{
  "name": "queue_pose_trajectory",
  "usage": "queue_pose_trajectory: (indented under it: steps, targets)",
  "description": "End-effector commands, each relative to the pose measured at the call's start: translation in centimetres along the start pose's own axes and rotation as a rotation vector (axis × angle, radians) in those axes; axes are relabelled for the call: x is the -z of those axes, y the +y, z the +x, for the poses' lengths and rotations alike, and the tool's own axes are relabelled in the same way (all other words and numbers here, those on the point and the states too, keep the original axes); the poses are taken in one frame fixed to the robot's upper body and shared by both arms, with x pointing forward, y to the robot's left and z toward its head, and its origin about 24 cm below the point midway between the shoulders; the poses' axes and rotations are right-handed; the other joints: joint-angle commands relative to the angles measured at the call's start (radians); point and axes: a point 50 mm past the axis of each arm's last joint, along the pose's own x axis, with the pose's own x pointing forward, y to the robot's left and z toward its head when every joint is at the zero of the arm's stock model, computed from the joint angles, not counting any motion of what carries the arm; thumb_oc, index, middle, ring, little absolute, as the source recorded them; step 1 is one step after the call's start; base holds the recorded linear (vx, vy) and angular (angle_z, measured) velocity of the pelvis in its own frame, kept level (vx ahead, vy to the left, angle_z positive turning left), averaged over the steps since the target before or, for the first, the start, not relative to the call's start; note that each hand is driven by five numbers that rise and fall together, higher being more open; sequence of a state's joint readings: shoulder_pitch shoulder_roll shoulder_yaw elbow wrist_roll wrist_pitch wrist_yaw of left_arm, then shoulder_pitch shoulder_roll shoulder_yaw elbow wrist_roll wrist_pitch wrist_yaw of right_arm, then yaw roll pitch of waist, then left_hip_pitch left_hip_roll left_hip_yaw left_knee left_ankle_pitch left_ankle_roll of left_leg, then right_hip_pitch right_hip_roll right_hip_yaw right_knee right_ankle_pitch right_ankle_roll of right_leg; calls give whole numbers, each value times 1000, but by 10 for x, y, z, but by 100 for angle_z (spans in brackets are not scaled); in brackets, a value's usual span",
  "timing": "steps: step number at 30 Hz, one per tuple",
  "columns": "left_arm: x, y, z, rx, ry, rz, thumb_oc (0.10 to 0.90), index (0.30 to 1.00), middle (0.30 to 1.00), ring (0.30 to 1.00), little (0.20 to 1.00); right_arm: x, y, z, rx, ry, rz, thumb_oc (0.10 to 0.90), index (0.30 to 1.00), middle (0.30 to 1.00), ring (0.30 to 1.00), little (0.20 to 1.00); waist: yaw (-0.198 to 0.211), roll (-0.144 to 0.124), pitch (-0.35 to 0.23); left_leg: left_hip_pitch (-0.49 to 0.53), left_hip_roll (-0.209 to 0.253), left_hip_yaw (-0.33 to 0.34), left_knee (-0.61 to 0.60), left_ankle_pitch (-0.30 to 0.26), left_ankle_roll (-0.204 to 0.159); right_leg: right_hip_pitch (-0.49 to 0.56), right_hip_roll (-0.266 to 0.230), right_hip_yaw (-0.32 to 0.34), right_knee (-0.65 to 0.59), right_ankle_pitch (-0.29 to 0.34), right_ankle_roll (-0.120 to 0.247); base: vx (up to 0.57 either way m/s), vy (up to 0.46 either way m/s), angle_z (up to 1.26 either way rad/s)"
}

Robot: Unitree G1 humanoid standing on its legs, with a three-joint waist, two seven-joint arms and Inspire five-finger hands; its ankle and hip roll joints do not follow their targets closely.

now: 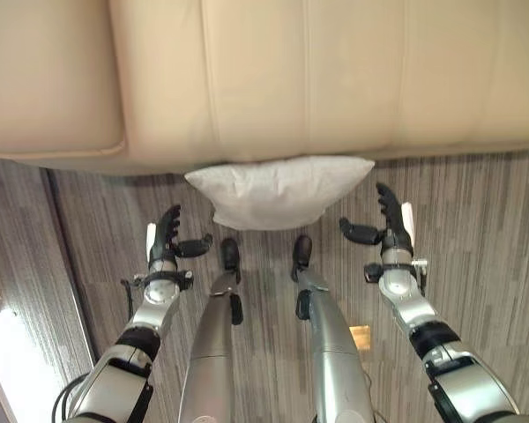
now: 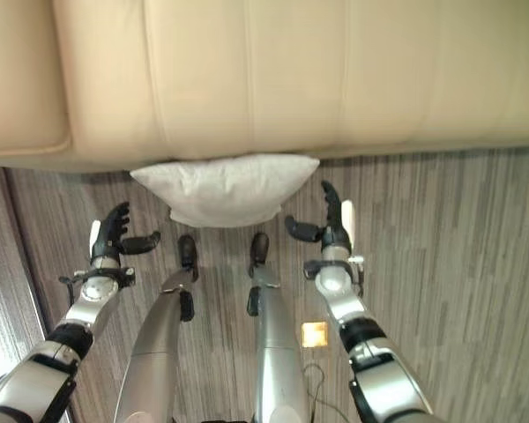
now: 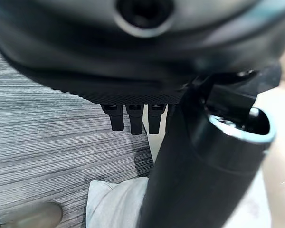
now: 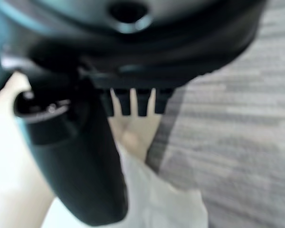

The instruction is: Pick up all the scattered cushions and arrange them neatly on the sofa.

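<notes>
A white cushion [image 1: 278, 189] is standing on the floor [image 1: 476, 229], its top edge resting against the front of the sofa [image 1: 335, 79]. It is standing on edge, wider along the sofa side and narrowing toward the robot. The sofa is beige, with vertical seams dividing its front, and is running across the whole upper part of the scene. The floor is grey, striped wood-look planking.

The left robot hand [image 1: 166, 236] is hovering near the cushion's left corner, apart from it, with its fingers straight and pointing toward the sofa and its thumb spread toward the cushion; it is gripping nothing. In the left wrist view the fingers [image 3: 133, 116] are standing out straight over the floor, with the cushion [image 3: 118, 204] showing past them.

The right robot hand [image 1: 390, 220] is hovering near the cushion's right corner, likewise apart from it, fingers extended and thumb spread inward, holding nothing. In the right wrist view its fingers [image 4: 135, 102] are straight, with the cushion [image 4: 171, 204] standing beyond them beside the sofa base.

The two hands are flanking the cushion, one on each side, palms facing each other.
</notes>
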State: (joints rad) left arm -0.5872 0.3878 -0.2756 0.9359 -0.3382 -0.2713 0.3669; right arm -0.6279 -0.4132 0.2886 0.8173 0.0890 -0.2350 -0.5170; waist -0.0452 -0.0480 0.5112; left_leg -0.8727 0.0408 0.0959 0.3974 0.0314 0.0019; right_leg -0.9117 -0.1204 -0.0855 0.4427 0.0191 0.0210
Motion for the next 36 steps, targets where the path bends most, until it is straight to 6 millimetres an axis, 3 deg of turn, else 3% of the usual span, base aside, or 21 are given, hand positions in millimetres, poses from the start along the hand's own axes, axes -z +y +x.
queue_pose_trajectory:
  steps: [1,5,13,18,31,32,34,36]
  targets:
    - [9,14,-7,-73,-34,26,800,900,900,900,900,12,-15,-10,102,-49,-102,800,900,900,900,900,-3,35,-134,-122,34,-58,29,-65,-42,-43,-23,52,-35,-82,70,-76,-92,-9]
    - [-9,11,2,-100,-80,9,800,900,900,900,900,-3,-14,0,158,-91,-128,800,900,900,900,900,-8,51,-146,-200,32,-57,3,-43,-41,-140,-18,73,-32,-70,79,-34,-57,0]
    - [-22,7,7,-140,-85,-128,800,900,900,900,900,-17,-15,8,178,-116,-76,800,900,900,900,900,-11,59,-150,-253,24,-59,-31,-17,-51,-205,-12,79,-40,-61,84,-32,-53,1]
    - [-40,8,16,-138,-126,-141,800,900,900,900,900,-34,-25,22,209,-147,-45,800,900,900,900,900,-11,60,-136,-305,19,-67,-34,-2,-55,-256,-10,75,-31,-55,88,-17,-47,3]
    - [-147,12,40,-62,-442,-22,800,900,900,900,900,-120,-49,59,221,-390,-33,800,900,900,900,900,-11,61,-101,-451,2,-95,-23,22,-61,-386,-7,55,3,-53,98,8,-14,3]
    - [-164,14,41,-44,-494,27,800,900,900,900,900,-133,-50,61,194,-435,-50,800,900,900,900,900,-12,59,-99,-471,2,-98,-21,23,-62,-402,-8,53,5,-53,100,37,-3,6]
    - [-173,14,41,-34,-520,44,800,900,900,900,900,-140,-49,62,179,-454,-61,800,900,900,900,900,-13,59,-98,-482,0,-99,-19,24,-62,-408,-10,52,4,-54,101,25,0,4]
    - [-197,5,36,25,-610,64,800,900,900,900,900,-158,-42,62,125,-520,-91,800,900,900,900,900,-11,61,-94,-506,-3,-106,-8,24,-62,-426,-10,50,9,-55,101,15,3,2]
